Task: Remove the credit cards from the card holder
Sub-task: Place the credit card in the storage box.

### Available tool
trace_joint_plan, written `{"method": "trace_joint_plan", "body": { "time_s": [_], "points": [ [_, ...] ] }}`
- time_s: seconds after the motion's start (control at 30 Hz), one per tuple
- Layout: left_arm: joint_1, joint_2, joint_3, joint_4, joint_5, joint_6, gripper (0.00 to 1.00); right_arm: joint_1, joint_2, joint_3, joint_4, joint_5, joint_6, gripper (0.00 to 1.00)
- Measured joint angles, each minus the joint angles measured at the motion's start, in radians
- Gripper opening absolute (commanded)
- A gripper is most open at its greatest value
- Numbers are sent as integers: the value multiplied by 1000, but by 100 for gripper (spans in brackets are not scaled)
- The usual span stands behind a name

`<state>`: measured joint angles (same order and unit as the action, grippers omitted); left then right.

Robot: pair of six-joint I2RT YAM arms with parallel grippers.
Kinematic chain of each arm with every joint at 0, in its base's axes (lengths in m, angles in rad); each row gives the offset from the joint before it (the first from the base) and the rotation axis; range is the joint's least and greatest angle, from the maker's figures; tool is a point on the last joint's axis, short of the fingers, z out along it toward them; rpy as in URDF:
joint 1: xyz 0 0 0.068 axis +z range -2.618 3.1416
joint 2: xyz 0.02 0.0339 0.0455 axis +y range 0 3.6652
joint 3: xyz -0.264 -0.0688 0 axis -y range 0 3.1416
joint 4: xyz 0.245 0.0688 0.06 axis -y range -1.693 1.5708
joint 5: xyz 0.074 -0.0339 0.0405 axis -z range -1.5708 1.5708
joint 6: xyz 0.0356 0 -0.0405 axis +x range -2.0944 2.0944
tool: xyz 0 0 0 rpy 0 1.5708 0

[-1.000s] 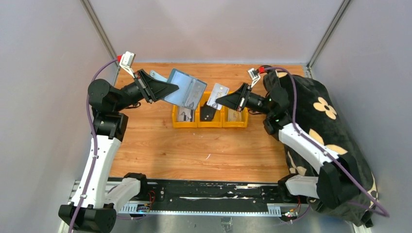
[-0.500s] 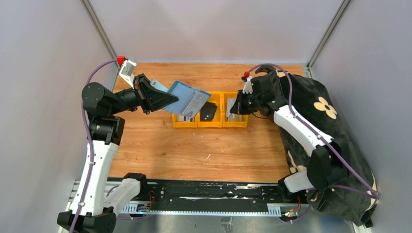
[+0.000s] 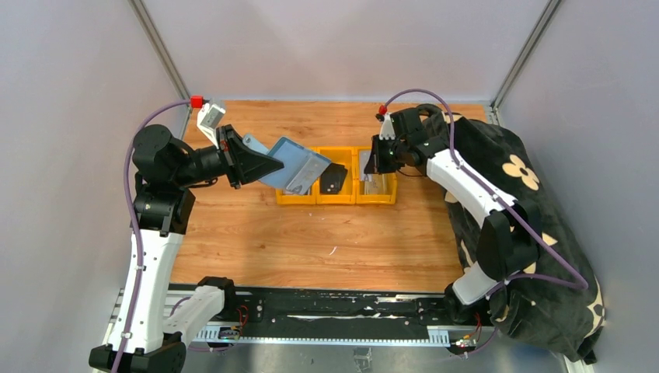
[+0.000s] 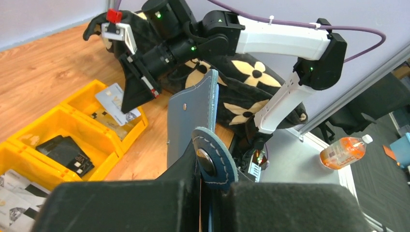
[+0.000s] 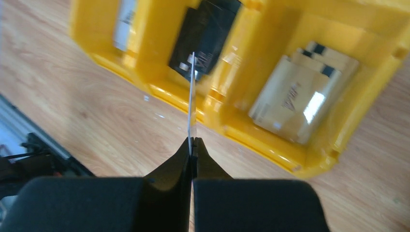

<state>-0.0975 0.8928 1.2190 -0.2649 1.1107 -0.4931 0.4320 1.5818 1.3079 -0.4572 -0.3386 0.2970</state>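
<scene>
Left gripper [image 3: 273,162]: fingers clamped on flat slate-blue folding card holder [image 3: 299,165], tilted above yellow plastic bins [image 3: 336,200] | Right gripper [image 5: 192,141]: fingers pinching thin pale card [image 5: 191,92] over bins.

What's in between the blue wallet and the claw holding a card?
The middle yellow bin, with a dark card lying in it. The top view shows it between the holder and the right claw, which grips a pale card.
</scene>
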Motion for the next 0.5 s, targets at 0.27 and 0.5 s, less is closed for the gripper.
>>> {"method": "trace_joint_plan", "body": {
  "time_s": [0.27, 0.5],
  "points": [
    [0, 0, -8, 12, 9, -33, 0, 143, 119, 240, 106, -124, 79, 0],
    [0, -5, -18, 76, 35, -92, 0, 276, 424, 466, 143, -149, 96, 0]
  ]
}}
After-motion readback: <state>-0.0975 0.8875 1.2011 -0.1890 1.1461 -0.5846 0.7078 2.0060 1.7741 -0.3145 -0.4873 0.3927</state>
